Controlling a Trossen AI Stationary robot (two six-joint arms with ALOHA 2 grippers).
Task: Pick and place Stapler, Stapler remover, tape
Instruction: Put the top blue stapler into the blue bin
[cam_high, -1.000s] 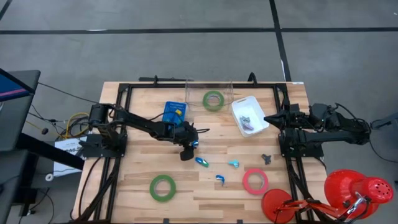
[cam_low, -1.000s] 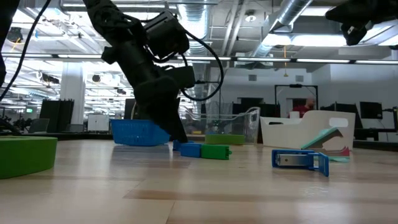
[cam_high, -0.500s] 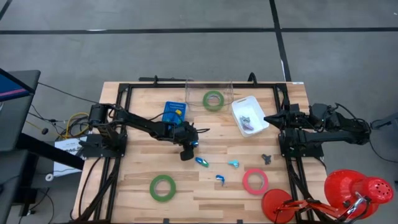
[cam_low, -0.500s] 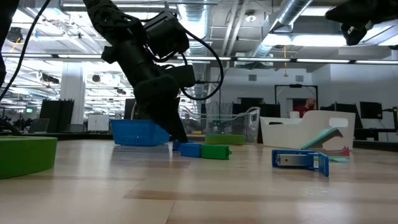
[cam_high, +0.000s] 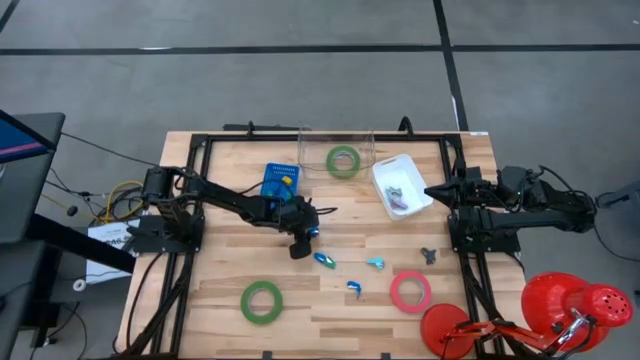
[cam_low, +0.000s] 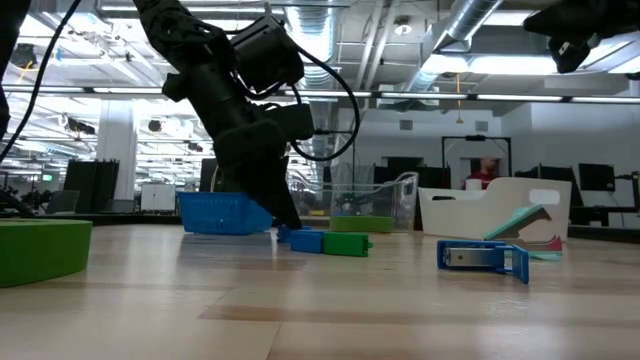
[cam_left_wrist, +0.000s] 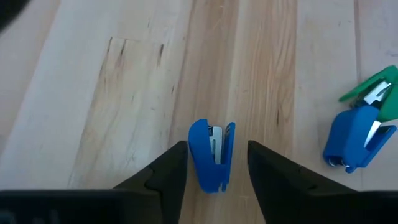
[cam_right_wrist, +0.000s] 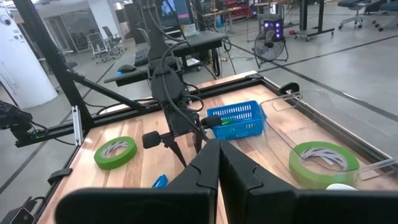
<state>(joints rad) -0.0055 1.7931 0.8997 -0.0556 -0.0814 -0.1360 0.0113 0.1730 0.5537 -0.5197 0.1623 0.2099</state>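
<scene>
A small blue stapler-like item (cam_left_wrist: 208, 152) with a metal strip lies on the wooden table, left of centre (cam_high: 314, 232). My left gripper (cam_left_wrist: 211, 171) is open and low over it (cam_high: 303, 240), with one finger on either side. Other small coloured items lie nearby: a blue-and-green one (cam_left_wrist: 359, 130) (cam_high: 323, 258), a teal one (cam_high: 375, 263), a blue one (cam_high: 353, 288) and a black one (cam_high: 428, 254). One green tape roll (cam_high: 261, 301) and the pinkish-red roll (cam_high: 410, 290) lie flat near the near edge. The second green roll (cam_high: 343, 160) sits in a clear container. My right gripper (cam_right_wrist: 217, 165) is shut and waits beside the white bin (cam_high: 432, 190). My left gripper comes from above with a finger on each side of the small blue item, which lies on the table. One finger (cam_left_wrist: 171, 165) stands right against its side (cam_left_wrist: 193, 149), and I cannot tell whether it touches. The other finger (cam_left_wrist: 267, 165) is clearly apart.
A blue basket (cam_high: 281, 180) stands just beyond the left gripper. A white bin (cam_high: 401, 185) with small things in it is at the far right. The clear container (cam_high: 336, 150) is at the far edge. Red objects (cam_high: 560, 310) sit off the table's near right corner.
</scene>
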